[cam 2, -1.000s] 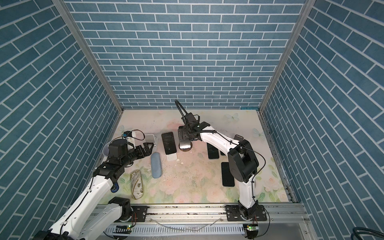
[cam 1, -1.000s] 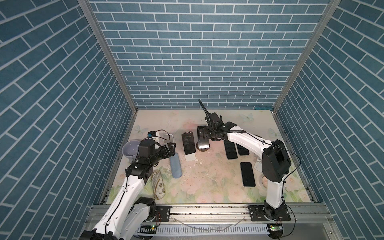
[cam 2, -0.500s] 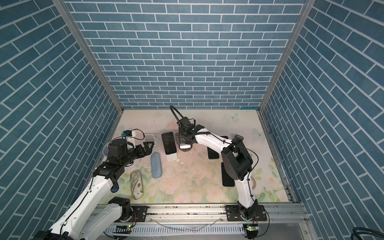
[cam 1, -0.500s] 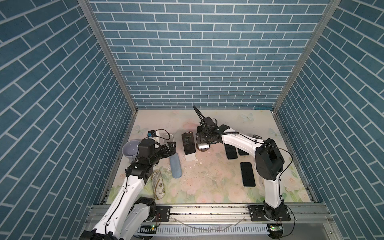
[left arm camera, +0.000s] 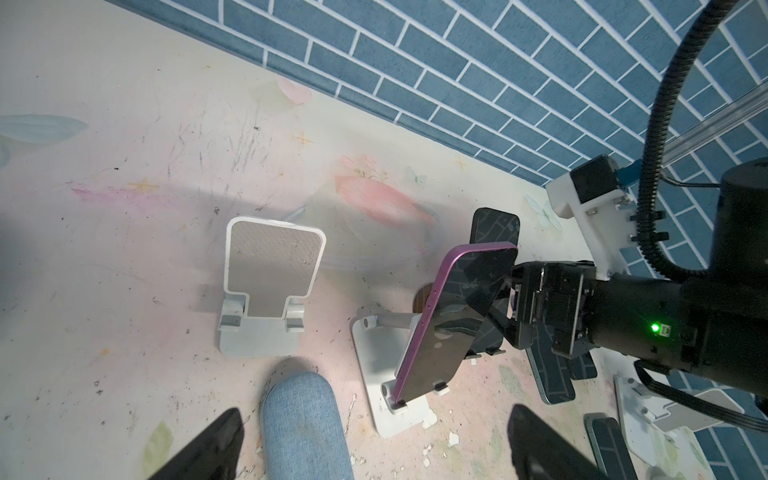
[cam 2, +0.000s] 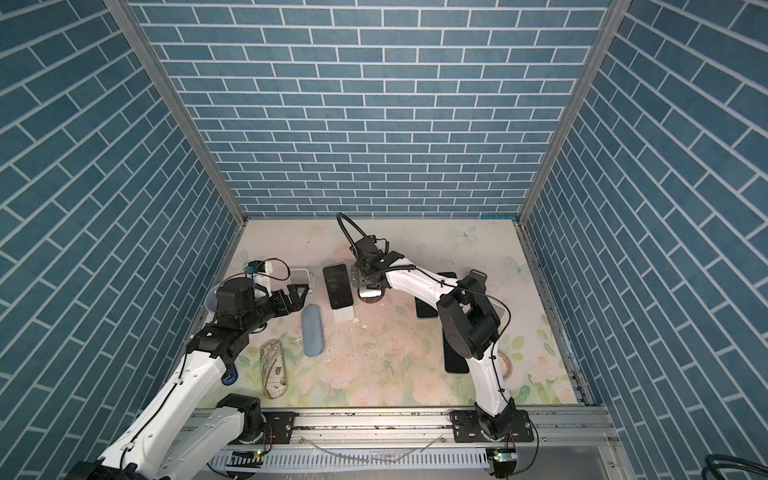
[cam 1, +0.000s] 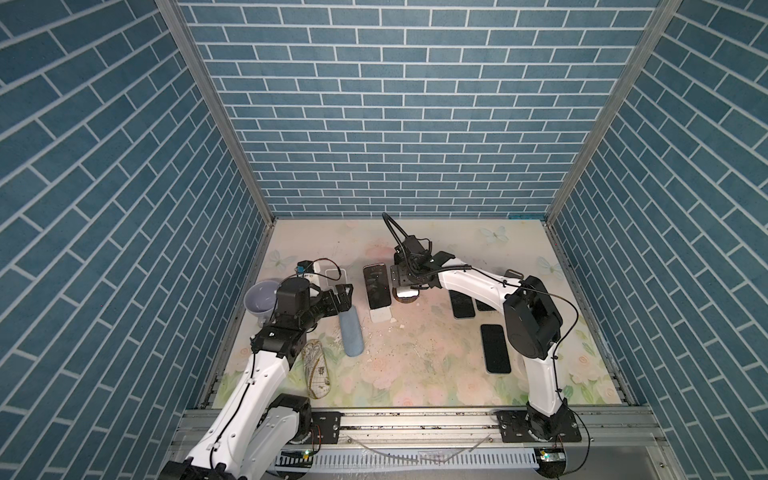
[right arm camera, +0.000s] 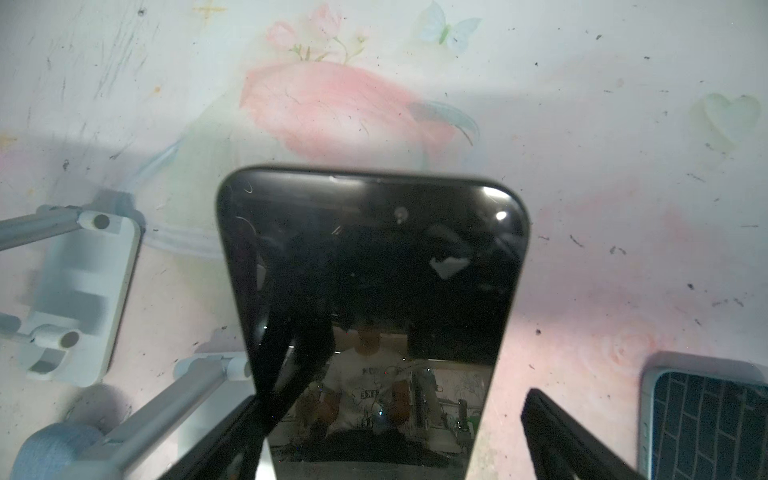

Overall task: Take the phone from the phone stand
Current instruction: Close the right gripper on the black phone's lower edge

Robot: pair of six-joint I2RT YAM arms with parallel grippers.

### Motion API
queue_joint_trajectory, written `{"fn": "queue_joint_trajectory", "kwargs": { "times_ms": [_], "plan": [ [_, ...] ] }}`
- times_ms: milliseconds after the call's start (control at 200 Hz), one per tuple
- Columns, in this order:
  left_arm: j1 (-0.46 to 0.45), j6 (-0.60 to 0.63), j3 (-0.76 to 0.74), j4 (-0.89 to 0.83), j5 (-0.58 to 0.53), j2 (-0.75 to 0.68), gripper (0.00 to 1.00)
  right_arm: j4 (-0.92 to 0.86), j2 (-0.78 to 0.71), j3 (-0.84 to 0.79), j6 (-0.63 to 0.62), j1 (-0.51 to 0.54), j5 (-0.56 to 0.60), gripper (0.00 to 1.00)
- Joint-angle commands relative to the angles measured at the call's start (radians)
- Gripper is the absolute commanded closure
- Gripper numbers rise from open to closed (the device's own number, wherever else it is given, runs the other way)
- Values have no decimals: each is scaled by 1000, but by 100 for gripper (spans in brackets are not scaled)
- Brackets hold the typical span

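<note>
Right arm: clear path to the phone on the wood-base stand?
Likely yes. The open right tool straddles the phone with nothing in between; the purple phone stands clear beside it.

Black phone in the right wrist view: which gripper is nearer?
Right. The right gripper straddles the black phone; the left gripper hovers beyond the purple phone.

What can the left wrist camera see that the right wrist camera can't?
Only the left wrist view shows the purple-edged phone and the green light on the right arm. Only the right wrist view shows a person mirrored in the black phone. Both show that black phone and the blue case.
</note>
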Motion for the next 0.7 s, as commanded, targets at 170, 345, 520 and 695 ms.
{"fn": "queue_joint_trajectory", "kwargs": {
  "times_ms": [170,345,520,695],
  "plan": [
    [-6,21,-3,2,3,4,0,-8,40,66,47,14,42,9],
    [-6,27,0,-4,-1,5,0,-14,45,69,52,18,43,23],
    [-6,29,-3,-5,-5,5,0,-18,42,72,55,20,45,30],
    [-6,30,0,-9,-5,1,0,2,10,65,49,20,45,34]
  ]
}}
